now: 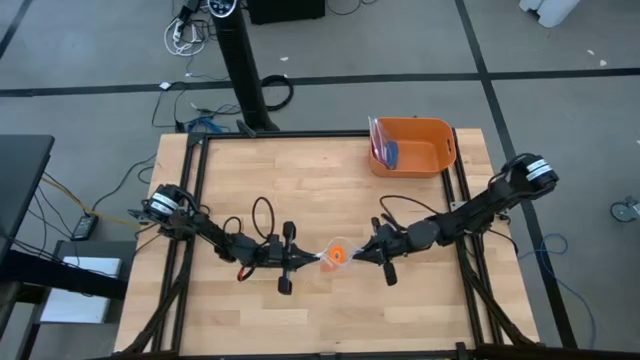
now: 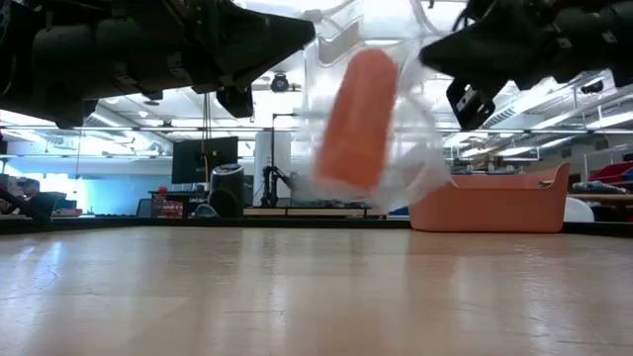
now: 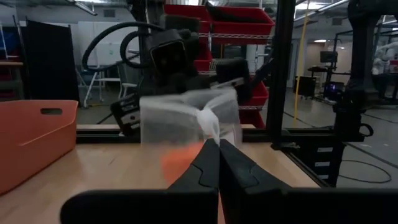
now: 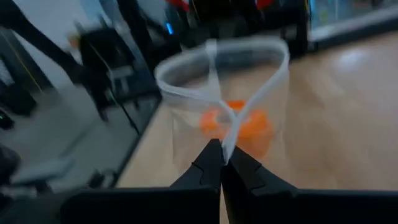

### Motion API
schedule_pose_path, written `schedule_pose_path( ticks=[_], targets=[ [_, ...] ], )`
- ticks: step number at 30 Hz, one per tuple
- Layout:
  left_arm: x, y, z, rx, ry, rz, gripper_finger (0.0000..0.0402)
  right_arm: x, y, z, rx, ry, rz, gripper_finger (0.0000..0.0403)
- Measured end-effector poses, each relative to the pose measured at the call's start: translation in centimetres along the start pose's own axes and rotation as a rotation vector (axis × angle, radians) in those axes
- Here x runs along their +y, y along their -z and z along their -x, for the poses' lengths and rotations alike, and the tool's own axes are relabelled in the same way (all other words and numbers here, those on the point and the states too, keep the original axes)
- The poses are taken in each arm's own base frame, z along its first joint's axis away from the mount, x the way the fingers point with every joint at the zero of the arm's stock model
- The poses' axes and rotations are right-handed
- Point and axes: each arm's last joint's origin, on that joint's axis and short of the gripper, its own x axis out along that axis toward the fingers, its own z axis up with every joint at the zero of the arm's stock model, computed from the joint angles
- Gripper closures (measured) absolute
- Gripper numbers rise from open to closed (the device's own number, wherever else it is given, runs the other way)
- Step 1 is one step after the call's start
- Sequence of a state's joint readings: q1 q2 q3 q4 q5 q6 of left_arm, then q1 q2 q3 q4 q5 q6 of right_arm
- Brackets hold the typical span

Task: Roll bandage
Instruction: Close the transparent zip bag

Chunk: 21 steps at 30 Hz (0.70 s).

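The bandage [image 1: 338,254] sat rolled into a small orange cylinder inside a clear plastic bag [image 1: 330,256], and the bag hung above the wooden table [image 1: 300,180] near its front middle — the low view showed open air between the bag's bottom and the tabletop. In the right wrist view the roll [image 4: 237,124] lay at the bottom of the bag, whose mouth gaped wide above it. The left gripper [image 1: 312,259] held the bag's rim from one side with its fingers pressed together on a pinch of plastic, and the right gripper [image 1: 362,254] did the same from the opposite side, its fingers clamped on the rim too. Both arms reached inward from the table's two sides and met at the bag, nearly touching. Well apart, at the far right corner of the table, stood an orange bin [image 1: 412,146] with something blue and red inside it.
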State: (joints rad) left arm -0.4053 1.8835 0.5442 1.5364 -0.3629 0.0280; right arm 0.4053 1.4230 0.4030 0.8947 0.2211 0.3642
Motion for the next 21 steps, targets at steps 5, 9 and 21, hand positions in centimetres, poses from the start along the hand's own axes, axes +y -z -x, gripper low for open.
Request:
schedule_pose_path(
  ticks=[5,9,21],
  targets=[
    [0.0,-0.1,0.0,-0.003,-0.009,-0.013,0.0401,1.1,-1.9,-1.3,0.221,0.100,0.034,0.0401],
    [0.0,-0.4,0.0,-0.010,-0.010,-0.018,0.0401,1.5,-2.9,-1.6,0.411,0.231,0.093,0.0401],
    [0.1,-0.1,0.0,0.046,-0.023,-0.034,0.0401,1.7,-3.0,-1.3,0.617,0.289,0.067,0.0361]
  ],
)
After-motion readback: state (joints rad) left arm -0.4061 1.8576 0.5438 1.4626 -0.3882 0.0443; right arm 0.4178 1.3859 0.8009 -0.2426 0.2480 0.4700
